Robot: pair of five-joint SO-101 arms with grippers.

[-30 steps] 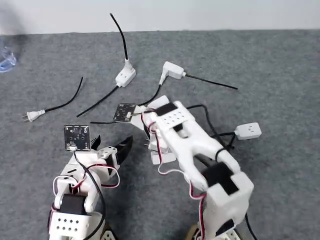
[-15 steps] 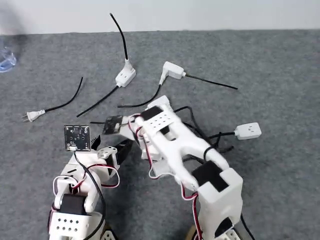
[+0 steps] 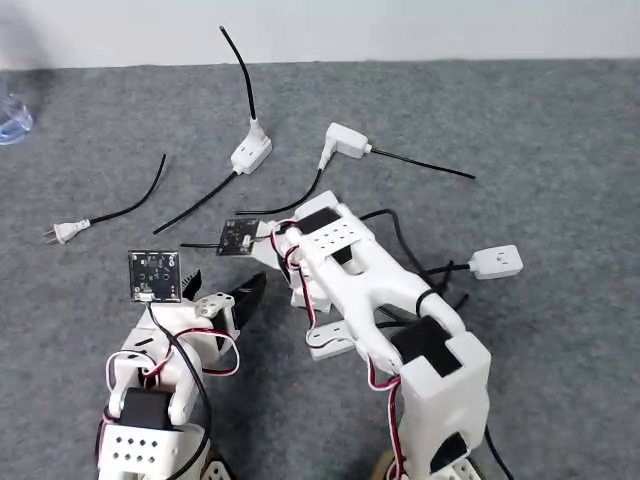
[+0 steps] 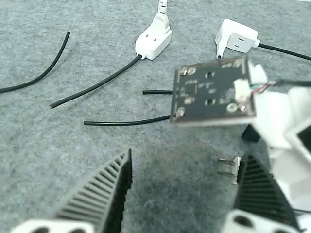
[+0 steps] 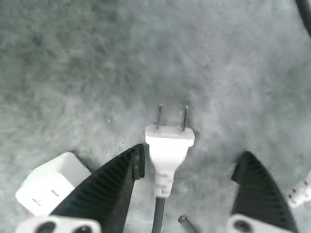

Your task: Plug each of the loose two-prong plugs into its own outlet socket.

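Straddling one of two loose plugs [image 5: 167, 145] [image 3: 60, 233], the right claw [image 5: 191, 160] gapes, as does the left claw [image 4: 186, 160], among four sockets [image 3: 250, 152] [image 3: 343, 141] [image 3: 497, 262] [image 5: 48, 187].

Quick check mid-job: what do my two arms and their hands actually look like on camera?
The left arm and right arm are white, blocky plastic with black motor housings and looping red, white and black wires. The left hand and right hand have black, ribbed, triangular fingers. A dark square camera board sits at each wrist.

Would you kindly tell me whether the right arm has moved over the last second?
Yes. The right arm has swung slightly leftward in the high view, away from the white socket on the carpet, which has stayed put.
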